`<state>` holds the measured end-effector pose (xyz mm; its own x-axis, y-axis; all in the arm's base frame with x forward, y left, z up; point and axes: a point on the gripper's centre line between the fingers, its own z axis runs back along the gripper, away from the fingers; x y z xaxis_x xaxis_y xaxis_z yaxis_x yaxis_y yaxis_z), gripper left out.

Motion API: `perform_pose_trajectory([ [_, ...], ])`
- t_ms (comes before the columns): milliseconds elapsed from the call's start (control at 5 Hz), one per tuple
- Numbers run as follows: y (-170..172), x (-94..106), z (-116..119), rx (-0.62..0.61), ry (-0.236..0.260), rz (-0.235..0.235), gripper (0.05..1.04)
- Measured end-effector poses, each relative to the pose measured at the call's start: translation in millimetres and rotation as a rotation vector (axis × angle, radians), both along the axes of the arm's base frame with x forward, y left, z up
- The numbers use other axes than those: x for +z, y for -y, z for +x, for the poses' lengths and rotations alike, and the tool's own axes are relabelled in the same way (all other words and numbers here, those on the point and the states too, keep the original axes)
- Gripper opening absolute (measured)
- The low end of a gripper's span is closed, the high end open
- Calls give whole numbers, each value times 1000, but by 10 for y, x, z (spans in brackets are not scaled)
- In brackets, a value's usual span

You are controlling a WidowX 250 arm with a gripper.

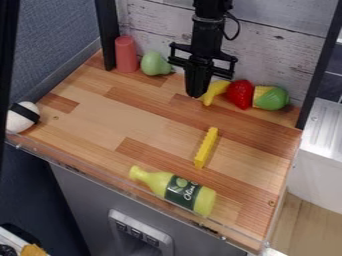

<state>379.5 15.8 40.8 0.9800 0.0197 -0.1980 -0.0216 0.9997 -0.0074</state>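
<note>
You see a small, curved yellow toy banana (214, 91) lying on its side on the wooden counter (150, 125), near the back wall, between your black gripper (196, 94) and the red toy strawberry (240, 94), its lower tip pointing toward the counter's front.

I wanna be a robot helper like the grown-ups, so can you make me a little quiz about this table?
1. True or false: the bottle is lying down on the wooden table.
2. Pick one. Which is nearest to the end effector?
a) the bottle
b) the banana
c) the white ball
3. Fill in the colour: the bumpy stick between the banana and the bottle is ____.

Key: 1. true; 2. b; 3. yellow.
</note>
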Motion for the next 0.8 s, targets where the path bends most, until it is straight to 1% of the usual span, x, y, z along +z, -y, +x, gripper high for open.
perform_pose_trajectory([
  [200,41,-22,-21,124,-9,16,240],
  [400,209,35,46,296,9,29,483],
  [600,355,75,88,511,16,50,777],
  [800,483,110,111,748,9,76,993],
])
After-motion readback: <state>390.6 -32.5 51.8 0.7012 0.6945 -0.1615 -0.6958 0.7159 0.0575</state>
